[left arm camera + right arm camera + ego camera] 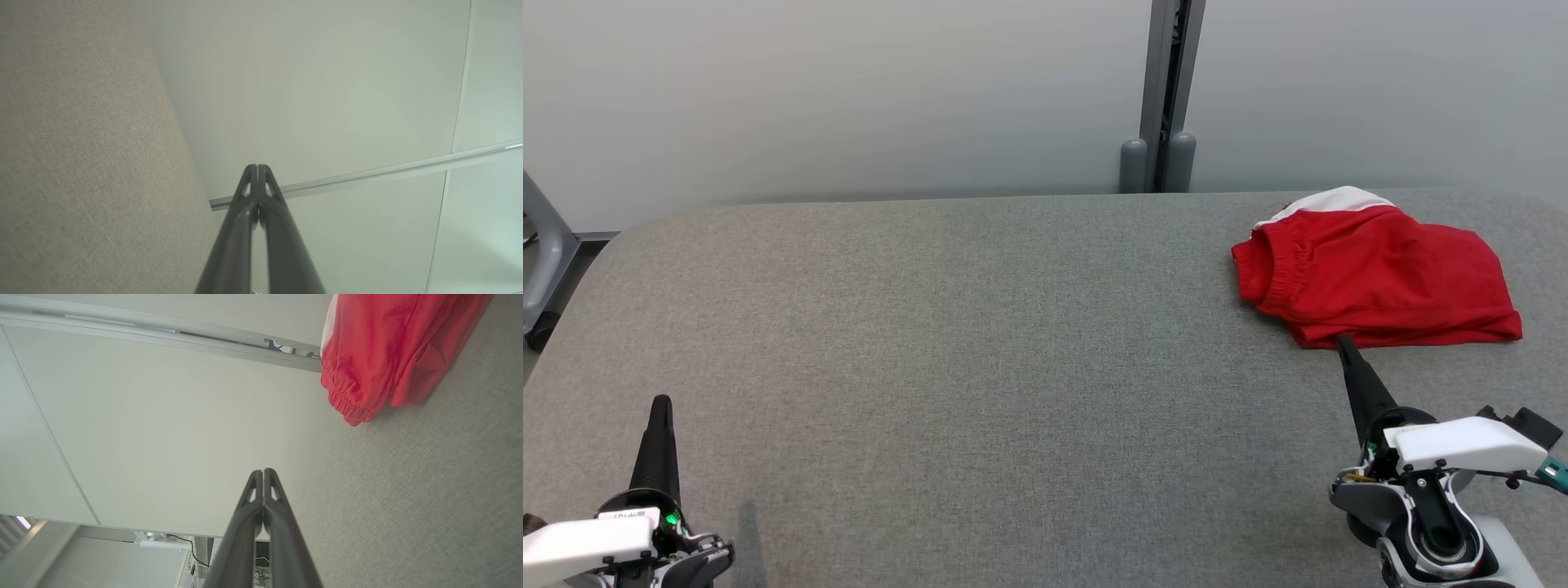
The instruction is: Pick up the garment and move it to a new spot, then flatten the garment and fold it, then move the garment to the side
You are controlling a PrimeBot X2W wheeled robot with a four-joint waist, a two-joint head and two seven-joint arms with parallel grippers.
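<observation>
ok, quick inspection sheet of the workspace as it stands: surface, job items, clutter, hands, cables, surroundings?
Surface: grey fabric table, flat, no stains seen.
Job's things: red shorts with a white band, lying compact at the far right of the table.
Clutter: nothing seen.
Hands: left hand shut, holding nothing, at the near left; right hand shut, holding nothing, tip pointing at the shorts' near hem, with a gap showing in the right wrist view.
Cables: dark cable beyond the table, off the work area.
Surroundings: pale wall panels, grey post behind the table, grey frame at the far left.
</observation>
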